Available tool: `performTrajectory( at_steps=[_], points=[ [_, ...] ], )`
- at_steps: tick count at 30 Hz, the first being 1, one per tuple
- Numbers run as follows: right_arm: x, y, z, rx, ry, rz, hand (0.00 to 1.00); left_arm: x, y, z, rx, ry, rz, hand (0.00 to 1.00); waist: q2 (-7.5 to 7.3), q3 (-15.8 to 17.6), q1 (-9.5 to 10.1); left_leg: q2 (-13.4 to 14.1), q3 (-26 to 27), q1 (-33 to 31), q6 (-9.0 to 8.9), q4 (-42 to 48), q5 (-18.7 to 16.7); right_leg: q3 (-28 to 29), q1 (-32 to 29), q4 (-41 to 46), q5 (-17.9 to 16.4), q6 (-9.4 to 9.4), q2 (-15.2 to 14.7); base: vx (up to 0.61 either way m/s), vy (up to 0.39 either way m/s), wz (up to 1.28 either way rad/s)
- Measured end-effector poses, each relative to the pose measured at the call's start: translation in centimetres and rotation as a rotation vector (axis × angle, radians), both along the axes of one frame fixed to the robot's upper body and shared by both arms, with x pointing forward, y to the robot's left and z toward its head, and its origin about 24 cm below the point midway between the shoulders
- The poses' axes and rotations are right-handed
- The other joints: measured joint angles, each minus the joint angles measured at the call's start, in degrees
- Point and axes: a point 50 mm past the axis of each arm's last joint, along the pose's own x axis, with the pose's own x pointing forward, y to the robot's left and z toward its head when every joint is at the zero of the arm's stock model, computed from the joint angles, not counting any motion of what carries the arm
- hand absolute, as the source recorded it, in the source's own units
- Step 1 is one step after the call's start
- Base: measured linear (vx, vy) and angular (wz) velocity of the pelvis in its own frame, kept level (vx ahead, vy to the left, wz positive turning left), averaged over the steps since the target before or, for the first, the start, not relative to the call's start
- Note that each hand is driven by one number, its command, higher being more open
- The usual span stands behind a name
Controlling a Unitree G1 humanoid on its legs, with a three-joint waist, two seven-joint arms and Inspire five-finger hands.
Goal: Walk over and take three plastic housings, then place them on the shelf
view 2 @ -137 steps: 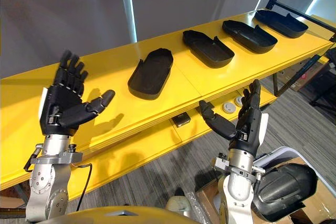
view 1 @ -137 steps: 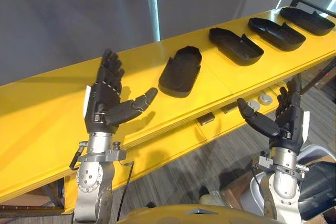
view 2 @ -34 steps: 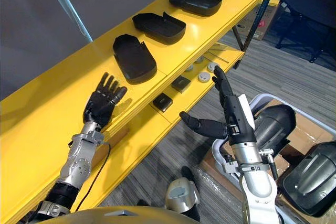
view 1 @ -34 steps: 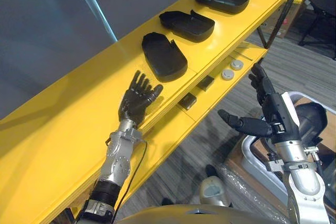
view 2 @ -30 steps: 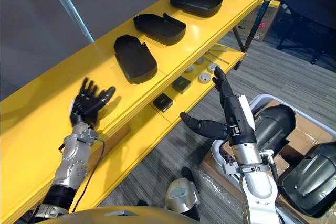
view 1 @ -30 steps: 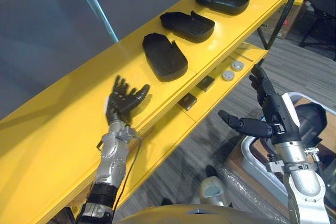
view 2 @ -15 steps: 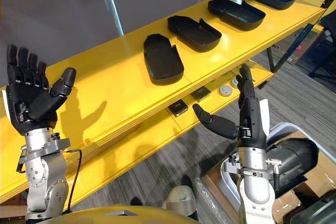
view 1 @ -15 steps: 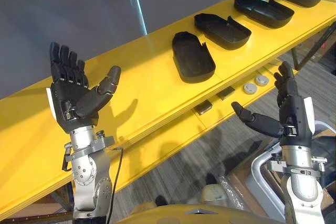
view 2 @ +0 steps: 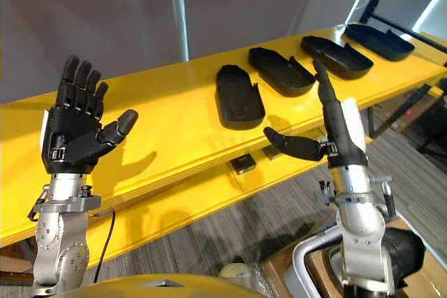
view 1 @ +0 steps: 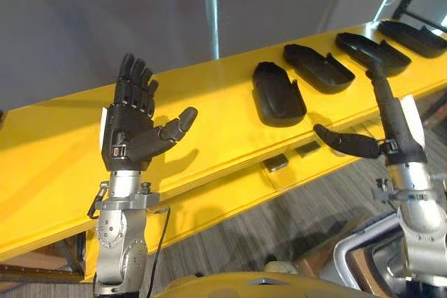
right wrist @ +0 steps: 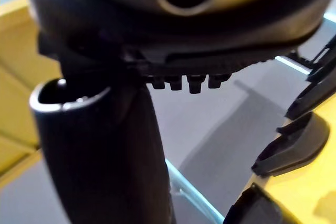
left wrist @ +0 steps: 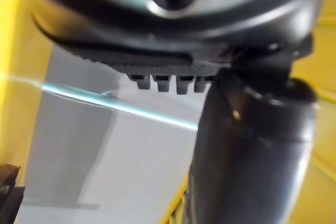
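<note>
— Yellow counter (view 2: 160, 116) under a grey wall, four dark housings in a row on top. Which one is up for taking?

— By my reading, the nearest housing (view 2: 237, 99). It sits past the thumb tip of the right hand (view 2: 335, 130), on that hand's thumb side, open side up. Its long axis runs away from the robot, across the counter's depth rather than along the row.

— And the others?

— The second housing (view 2: 281, 71) lies to the thumb side of the right hand's fingertips, the third housing (view 2: 335, 56) lies beyond them, and the fourth housing (view 2: 377, 40) lies on past it, on the side away from the thumb.

— Is either hand holding anything?

— No. The right hand is raised with its fingers straight and pointing up and its thumb spread wide toward the nearest housing. The left hand (view 2: 70, 137) is also raised and spread, palm toward the robot, with nothing in it. The nearest housing is well apart from it, off past its thumb.

— So the right arm goes?

— I'd judge so, since it is far nearer. The hand would need to tip forward and close across the housing's narrow width. One caution: I cannot tell how far in front of the counter's edge the right hand hangs.
</note>
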Motion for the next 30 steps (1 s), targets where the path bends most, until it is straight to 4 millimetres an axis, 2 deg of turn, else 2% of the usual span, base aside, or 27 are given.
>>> performTrajectory(
  at_steps=[2,4,8,17,25,28,29,30],
  points=[
    [1.3,-0.3,0.2,-0.074,0.074,0.035,1.00,-0.3,0.1,-0.5,0.041,0.035,-0.040,1.00,-0.23,-0.05,1.21,-0.06,-1.33,-0.09,-0.01,-1.64,1.28,-1.44,-0.02,0.00,-0.20,-0.09,-0.02,-0.02,-0.021,0.29],
    [1.7,-0.6,0.1,-0.102,0.123,0.044,1.00,-0.3,0.0,-0.6,0.051,0.045,-0.061,1.00,-0.35,-0.03,1.86,-0.06,-1.90,-0.19,-0.22,-2.26,1.99,-2.15,-0.10,-0.02,-0.24,-0.12,-0.01,-0.01,-0.023,0.23],
    [3.1,-1.1,-0.9,-0.102,0.251,0.049,1.00,-0.4,0.3,-0.7,0.061,0.060,-0.081,1.00,-1.34,-0.28,2.08,-0.02,-2.84,-1.16,-0.08,-2.22,2.71,-3.09,-0.50,-0.07,-0.21,-0.14,-0.02,0.00,-0.014,0.13],
    [4.5,-1.8,-3.3,-0.099,0.486,0.061,1.00,-0.2,0.7,-1.8,0.087,0.122,-0.088,1.00,-2.92,-0.05,3.43,-0.01,-3.30,-2.37,-0.15,-1.69,2.16,-3.37,-1.19,0.22,-0.20,-0.11,-0.08,-0.02,-0.004,0.02],
    [5.8,-1.5,-3.7,-0.110,0.505,0.075,1.00,-0.2,0.9,-2.1,0.086,0.140,-0.083,1.00,-2.96,0.85,3.47,0.02,-4.33,-3.80,-0.50,-0.07,2.01,-4.23,-1.31,0.33,-0.20,-0.11,-0.15,-0.01,-0.002,0.06],
    [6.7,-1.0,-3.2,-0.152,0.504,0.094,1.00,-0.1,0.9,-2.1,0.083,0.142,-0.077,1.00,-2.51,2.95,4.21,0.06,-4.64,-4.27,-0.10,0.51,1.57,-4.34,-1.42,0.63,-0.23,-0.08,-0.16,-0.05,-0.002,0.04],
    [6.7,-1.0,-3.1,-0.161,0.503,0.097,0.00,-0.1,1.0,-2.1,0.082,0.141,-0.075,1.00,-2.37,3.36,4.44,0.06,-4.67,-4.30,-0.09,0.55,1.58,-4.38,-1.44,0.69,-0.28,-0.03,-0.17,-0.03,0.000,0.04],
    [6.9,-1.0,-3.1,-0.173,0.506,0.103,0.00,-0.1,1.0,-2.1,0.081,0.142,-0.072,1.00,-2.21,3.81,4.80,0.05,-4.81,-4.61,-0.05,0.60,1.65,-4.53,-1.67,0.76,-0.34,0.03,-0.20,-0.03,0.002,0.11]
  ],
)
